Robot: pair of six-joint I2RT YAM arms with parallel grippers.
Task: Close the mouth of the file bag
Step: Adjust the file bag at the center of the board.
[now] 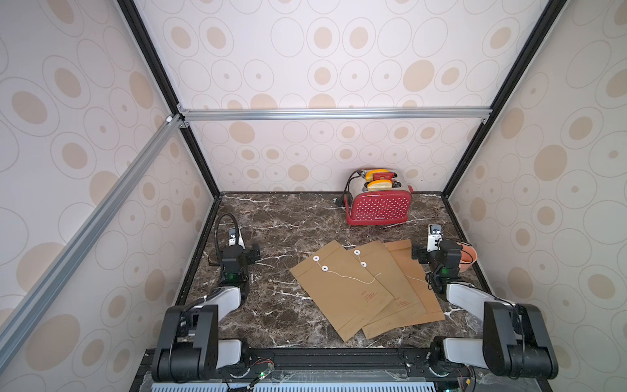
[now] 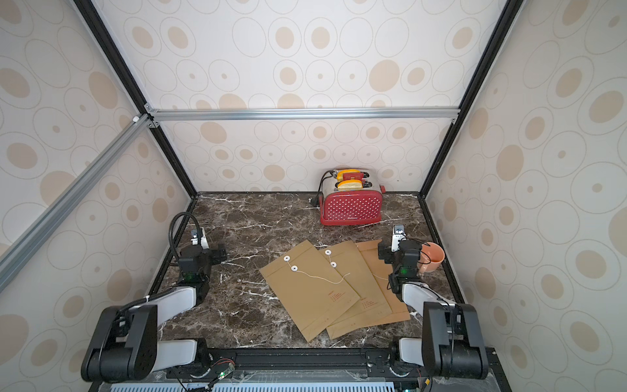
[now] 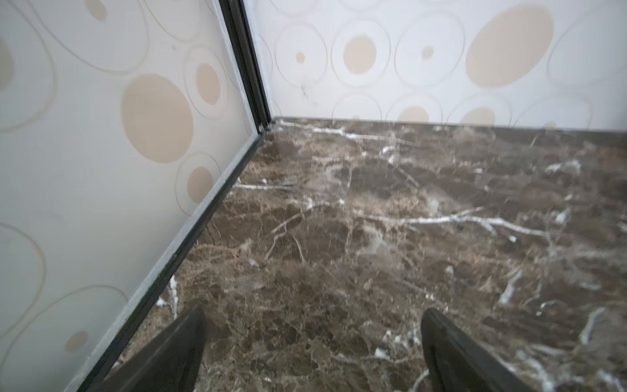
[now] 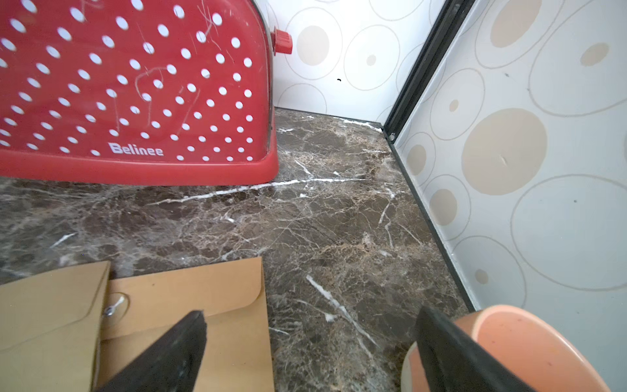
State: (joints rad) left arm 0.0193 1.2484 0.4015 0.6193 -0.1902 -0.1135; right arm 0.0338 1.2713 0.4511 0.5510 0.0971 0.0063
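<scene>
Three brown paper file bags lie overlapping on the marble table. The front file bag [image 1: 339,292] [image 2: 307,292] has two white discs [image 1: 320,263], and its white string [image 1: 353,278] trails loose across the paper. The middle bag [image 1: 376,268] has its own pair of discs. The right-hand bag [image 1: 412,271] [image 4: 190,292] has its flap folded down. My right gripper [image 4: 312,311] is open and empty, with one finger [image 4: 176,342] over that bag's far corner. My left gripper [image 3: 314,310] is open over bare marble near the left wall, well left of the bags.
A red polka-dot toaster [image 1: 378,207] [image 4: 135,95] holding bread stands at the back, behind the bags. An orange cup [image 1: 470,258] [image 4: 529,349] sits by the right wall, just beside my right gripper's outer finger. Patterned walls close in the table's left, back and right edges.
</scene>
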